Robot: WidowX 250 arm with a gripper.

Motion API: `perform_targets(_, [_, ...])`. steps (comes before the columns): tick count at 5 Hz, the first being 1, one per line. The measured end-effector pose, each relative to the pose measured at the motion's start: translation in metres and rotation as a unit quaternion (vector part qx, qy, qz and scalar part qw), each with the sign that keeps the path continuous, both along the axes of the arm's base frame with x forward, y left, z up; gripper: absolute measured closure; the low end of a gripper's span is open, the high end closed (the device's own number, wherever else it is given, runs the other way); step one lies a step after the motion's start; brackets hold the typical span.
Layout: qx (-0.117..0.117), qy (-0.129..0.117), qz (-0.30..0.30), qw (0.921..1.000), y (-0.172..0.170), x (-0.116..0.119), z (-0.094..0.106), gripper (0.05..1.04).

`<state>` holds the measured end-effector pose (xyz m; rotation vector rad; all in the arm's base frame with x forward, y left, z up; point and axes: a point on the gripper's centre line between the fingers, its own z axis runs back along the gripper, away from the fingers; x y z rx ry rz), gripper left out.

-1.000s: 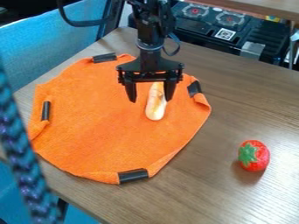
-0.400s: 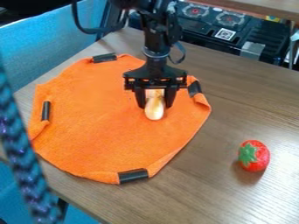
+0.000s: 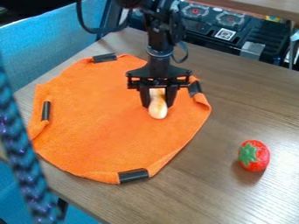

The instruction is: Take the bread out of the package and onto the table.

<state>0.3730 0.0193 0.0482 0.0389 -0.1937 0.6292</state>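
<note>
Over there, the black gripper (image 3: 158,106) is grasping the bread (image 3: 158,110) between its fingers, low over the orange cloth (image 3: 99,127) lying on the table (image 3: 234,105).

The tool (image 3: 158,106) grips the bread (image 3: 158,111) over the orange cloth (image 3: 96,127).

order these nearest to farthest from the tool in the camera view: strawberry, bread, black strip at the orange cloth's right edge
1. Bread: right at the tool, between its fingers.
2. Black strip: just to its right in the picture, on the orange cloth.
3. Strawberry: lower right, off the cloth.
</note>
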Motion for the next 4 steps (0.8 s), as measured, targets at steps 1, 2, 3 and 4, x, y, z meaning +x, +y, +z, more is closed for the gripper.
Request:
perform_targets(1, [-0.005, -0.008, -0.002, 1.0, -0.006, 0.005, 0.005, 0.515])
perform_targets(2, [-0.023, -0.015, -0.018, 0.9995, -0.025, 0.01, 0.01, 0.515])
perform_targets(3, [-0.033, -0.024, -0.042, 0.9983, -0.05, 0.014, 0.015, 0.515])
perform_targets(4, [-0.046, -0.054, -0.079, 0.9944, -0.087, 0.023, 0.024, 0.515])
